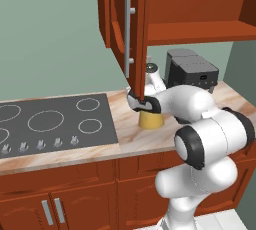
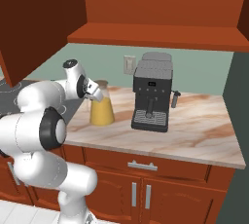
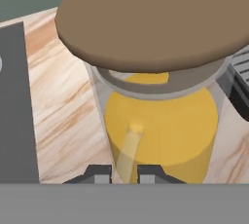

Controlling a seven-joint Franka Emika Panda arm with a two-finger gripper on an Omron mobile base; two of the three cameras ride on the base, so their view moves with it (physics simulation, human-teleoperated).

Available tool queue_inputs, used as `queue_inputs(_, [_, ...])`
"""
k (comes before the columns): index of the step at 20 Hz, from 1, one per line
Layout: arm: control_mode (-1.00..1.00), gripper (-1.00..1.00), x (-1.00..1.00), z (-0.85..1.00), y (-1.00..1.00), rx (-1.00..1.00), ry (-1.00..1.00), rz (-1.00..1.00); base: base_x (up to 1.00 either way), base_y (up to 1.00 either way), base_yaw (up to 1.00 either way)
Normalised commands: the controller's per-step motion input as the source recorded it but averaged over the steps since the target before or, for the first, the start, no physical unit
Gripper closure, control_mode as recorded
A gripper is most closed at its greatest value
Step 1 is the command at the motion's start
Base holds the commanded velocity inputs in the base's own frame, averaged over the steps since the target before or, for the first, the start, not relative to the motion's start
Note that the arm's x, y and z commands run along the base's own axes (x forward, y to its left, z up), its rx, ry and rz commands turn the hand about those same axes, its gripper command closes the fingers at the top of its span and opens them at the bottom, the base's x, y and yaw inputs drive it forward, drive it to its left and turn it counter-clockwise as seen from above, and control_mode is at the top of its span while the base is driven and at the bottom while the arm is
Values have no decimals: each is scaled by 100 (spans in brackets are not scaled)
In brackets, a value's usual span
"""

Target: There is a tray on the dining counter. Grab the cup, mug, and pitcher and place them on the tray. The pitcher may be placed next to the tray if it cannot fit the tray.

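Note:
The pitcher [image 1: 150,120] stands on the marbled counter beside the cooktop, a clear glass carafe holding orange-yellow liquid [image 2: 102,112]. In the hand view its round brown lid [image 3: 155,18] looms close above the yellow body [image 3: 165,130]. My gripper [image 3: 125,173] is at the pitcher's upper part, reaching in from the cooktop side [image 2: 96,95]. Its two dark fingertips [image 3: 99,173] stand close together, pinching a pale glass strip of the pitcher. In the left base view the hand [image 1: 144,106] is partly hidden behind the open cabinet door. The tray, cup and mug are out of view.
A black coffee machine [image 2: 152,96] stands just right of the pitcher. The dark cooktop [image 1: 50,121] lies to its left. An open red-brown cabinet door [image 1: 127,29] hangs right above the hand. A wall socket [image 2: 129,65] sits behind.

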Motion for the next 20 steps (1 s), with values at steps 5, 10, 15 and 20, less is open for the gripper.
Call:
queue_inputs(5, [-100,100,-9,21,-41,3,0,6,0,0,0])
queue_inputs(10, [-100,100,-28,18,-2,1,0,7,0,0,0])
queue_inputs(15, [-100,100,-43,23,0,1,-6,9,0,0,0])
queue_inputs(20, [-100,100,-43,13,0,0,-8,10,0,0,0])
